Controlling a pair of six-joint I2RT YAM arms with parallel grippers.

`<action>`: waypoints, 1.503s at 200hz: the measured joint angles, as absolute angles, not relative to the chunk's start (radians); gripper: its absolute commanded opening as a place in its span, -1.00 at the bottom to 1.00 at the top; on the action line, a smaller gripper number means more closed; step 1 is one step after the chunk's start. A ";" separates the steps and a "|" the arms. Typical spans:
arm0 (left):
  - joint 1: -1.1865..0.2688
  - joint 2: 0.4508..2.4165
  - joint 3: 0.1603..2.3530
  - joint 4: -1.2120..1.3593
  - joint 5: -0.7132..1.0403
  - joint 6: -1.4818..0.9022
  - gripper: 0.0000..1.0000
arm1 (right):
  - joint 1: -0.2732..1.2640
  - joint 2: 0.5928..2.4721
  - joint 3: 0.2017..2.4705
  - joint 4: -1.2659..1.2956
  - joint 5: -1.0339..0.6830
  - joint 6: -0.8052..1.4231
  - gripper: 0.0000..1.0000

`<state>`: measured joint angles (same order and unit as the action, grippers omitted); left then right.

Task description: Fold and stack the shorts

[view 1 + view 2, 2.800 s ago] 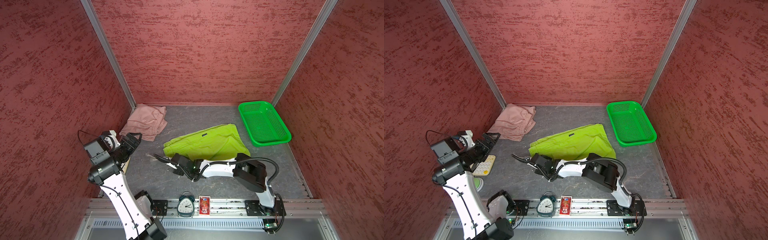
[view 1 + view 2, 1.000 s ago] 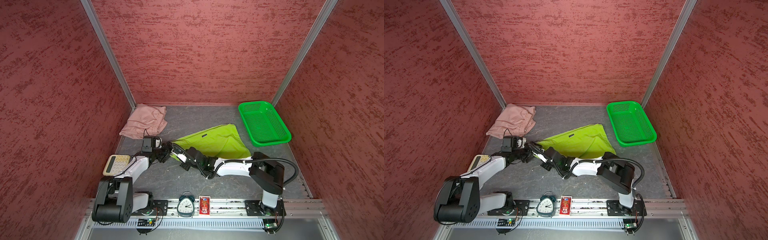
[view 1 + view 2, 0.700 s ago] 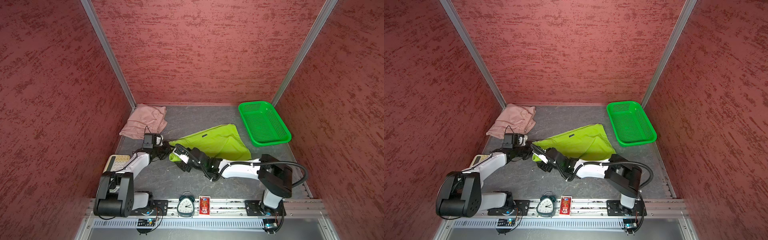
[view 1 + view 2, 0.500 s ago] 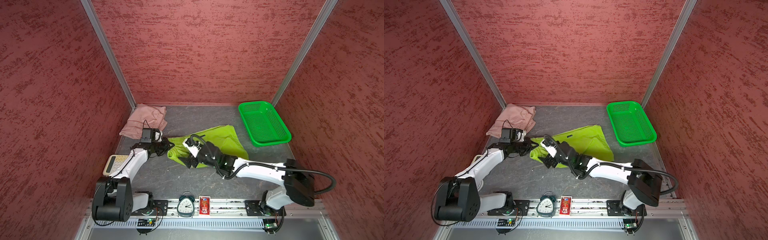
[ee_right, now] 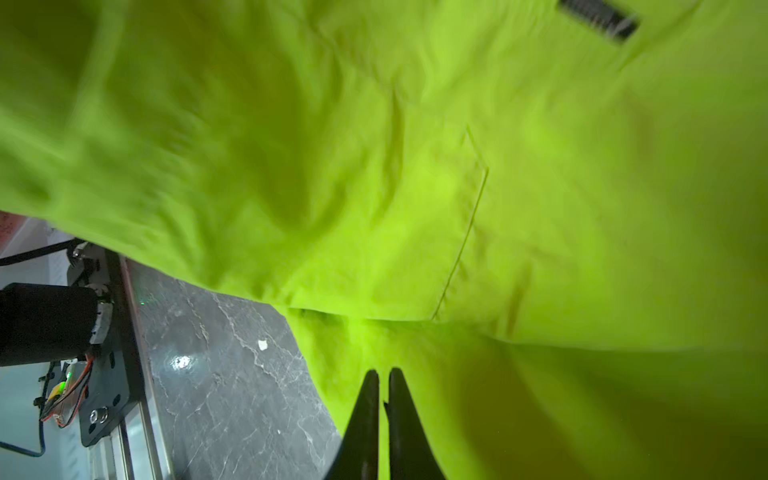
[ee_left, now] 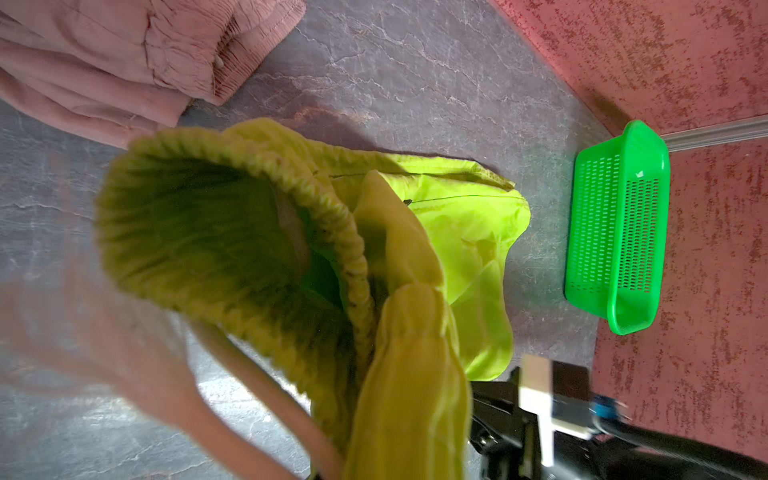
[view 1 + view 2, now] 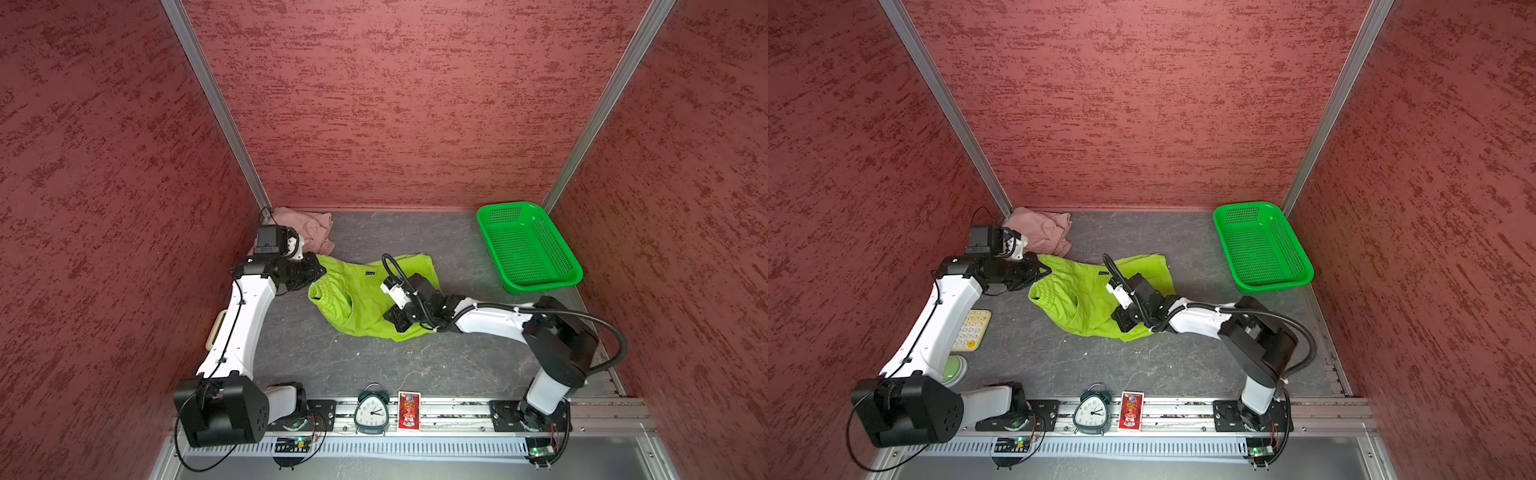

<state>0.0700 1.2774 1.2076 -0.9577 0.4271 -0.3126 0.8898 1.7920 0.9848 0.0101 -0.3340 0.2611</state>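
Grey table (image 7: 374,361): we see left gripper (image 7: 319,271) clenched on lime shorts (image 7: 357,291) at 10 o'clock, right gripper (image 5: 383,376) closed but empty above them.

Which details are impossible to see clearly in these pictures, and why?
Fingers of the left end effector: left wrist view, covered by the bunched lime green shorts.
Pink shorts: both top views, partly behind the left arm.
Shorts' label: right wrist view, blurred.
Card print: top views, too small.

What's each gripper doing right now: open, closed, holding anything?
Left gripper: closed, holding the lime green shorts by the waistband.
Right gripper: jaws closed, holding nothing, above the same shorts.
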 measured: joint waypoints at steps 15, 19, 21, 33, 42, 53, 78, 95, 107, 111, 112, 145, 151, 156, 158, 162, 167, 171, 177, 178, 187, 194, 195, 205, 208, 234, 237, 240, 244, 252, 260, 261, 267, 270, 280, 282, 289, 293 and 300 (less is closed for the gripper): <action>0.068 1.306 1.247 -0.990 0.408 -0.290 -0.97 | 0.912 1.888 1.058 0.013 -0.378 0.287 -0.83; 0.068 1.314 1.258 -1.000 0.401 -0.284 -0.98 | 0.923 1.918 1.086 0.018 -0.389 0.295 -0.83; 0.068 1.317 1.264 -1.005 0.398 -0.281 -0.97 | 0.926 1.930 1.101 0.020 -0.395 0.300 -0.84; 0.068 1.331 1.288 -1.027 0.378 -0.264 -0.97 | 0.952 2.001 1.181 0.042 -0.424 0.321 -0.83; 0.070 1.336 1.304 -1.044 0.364 -0.252 -0.97 | 0.966 2.042 1.233 0.060 -0.439 0.336 -0.79; 0.078 1.339 1.320 -1.062 0.353 -0.236 -0.97 | 0.981 2.079 1.284 0.075 -0.452 0.352 -0.73; 0.117 1.340 1.351 -1.106 0.330 -0.202 -0.97 | 0.999 2.103 1.344 0.078 -0.461 0.371 -0.36; 0.138 1.346 1.370 -1.133 0.312 -0.182 -0.97 | 0.997 2.100 1.362 0.079 -0.452 0.366 -0.23; 0.144 1.356 1.387 -1.149 0.302 -0.170 -0.98 | 0.991 2.086 1.353 0.079 -0.436 0.367 -0.20; 0.145 1.360 1.392 -1.153 0.300 -0.167 -0.98 | 0.989 2.079 1.346 0.081 -0.435 0.366 -0.19; 0.146 1.361 1.394 -1.154 0.299 -0.166 -0.97 | 0.988 2.077 1.343 0.081 -0.434 0.367 -0.19; 0.146 1.390 1.446 -1.182 0.279 -0.140 -0.99 | 0.906 1.948 1.203 0.101 -0.417 0.387 -0.19; 0.146 1.393 1.452 -1.185 0.277 -0.137 -0.99 | 0.892 1.941 1.203 0.099 -0.409 0.385 -0.23; 0.146 1.394 1.456 -1.188 0.277 -0.135 -0.99 | 0.880 1.941 1.209 0.101 -0.405 0.383 -0.30; 0.146 1.394 1.458 -1.190 0.276 -0.133 -0.99 | 0.874 1.941 1.213 0.100 -0.402 0.383 -0.32; 0.146 1.395 1.460 -1.190 0.275 -0.133 -1.00 | 0.866 1.945 1.220 0.102 -0.401 0.381 -0.36; 0.146 1.395 1.461 -1.191 0.275 -0.131 -1.00 | 0.858 1.950 1.229 0.108 -0.399 0.383 -0.45; 0.146 1.395 1.462 -1.192 0.275 -0.130 -1.00 | 0.854 1.953 1.235 0.112 -0.398 0.389 -0.52; 0.146 1.395 1.462 -1.194 0.275 -0.129 -1.00 | 0.853 1.964 1.247 0.123 -0.399 0.390 -0.64; 0.146 1.395 1.462 -1.194 0.275 -0.129 -1.00 | 0.853 1.967 1.250 0.126 -0.398 0.396 -0.66; 0.146 1.395 1.462 -1.196 0.275 -0.125 -1.00 | 0.857 1.992 1.275 0.143 -0.393 0.401 -0.81; 0.146 1.395 1.462 -1.197 0.275 -0.125 -1.00 | 0.862 2.016 1.299 0.160 -0.384 0.414 -0.94; 0.146 1.395 1.462 -1.197 0.276 -0.125 -1.00 | 0.863 2.019 1.302 0.162 -0.384 0.413 -0.95; 0.145 1.395 1.462 -1.197 0.275 -0.124 -1.00 | 0.868 2.059 1.334 0.195 -0.367 0.437 -1.00; 0.144 1.395 1.462 -1.197 0.275 -0.124 -1.00 | 0.868 2.072 1.345 0.204 -0.361 0.440 -1.00; 0.138 1.395 1.462 -1.197 0.274 -0.122 -1.00 | 0.877 2.226 1.484 0.272 -0.329 0.515 -1.00; 0.137 1.395 1.462 -1.197 0.273 -0.122 -1.00 | 0.878 2.244 1.504 0.275 -0.326 0.522 -1.00; 0.136 1.395 1.462 -1.198 0.270 -0.122 -1.00 | 0.879 2.265 1.523 0.280 -0.321 0.529 -1.00; 0.136 1.395 1.462 -1.198 0.268 -0.122 -1.00 | 0.881 2.288 1.547 0.281 -0.319 0.536 -1.00; 0.136 1.395 1.463 -1.201 0.260 -0.122 -1.00 | 0.887 2.337 1.597 0.280 -0.308 0.550 -1.00; 0.138 1.395 1.467 -1.206 0.252 -0.122 -1.00 | 0.891 2.381 1.644 0.273 -0.303 0.558 -1.00; 0.138 1.395 1.467 -1.207 0.252 -0.123 -1.00 | 0.891 2.385 1.648 0.272 -0.303 0.558 -1.00; 0.140 1.395 1.471 -1.212 0.247 -0.122 -1.00 | 0.893 2.409 1.675 0.258 -0.299 0.561 -1.00; 0.141 1.395 1.473 -1.214 0.244 -0.122 -1.00 | 0.894 2.420 1.687 0.250 -0.297 0.561 -1.00; 0.148 1.395 1.486 -1.221 0.233 -0.122 -1.00 | 0.898 2.429 1.700 0.228 -0.286 0.560 -0.94; 0.149 1.395 1.488 -1.223 0.233 -0.122 -1.00 | 0.899 2.429 1.700 0.225 -0.284 0.559 -0.93; 0.156 1.395 1.501 -1.229 0.224 -0.121 -1.00 | 0.902 2.421 1.696 0.211 -0.274 0.553 -0.89; 0.160 1.395 1.512 -1.235 0.217 -0.121 -1.00 | 0.902 2.412 1.690 0.205 -0.262 0.546 -0.85; 0.167 1.396 1.532 -1.244 0.203 -0.118 -1.00 | 0.902 2.386 1.666 0.189 -0.245 0.535 -0.77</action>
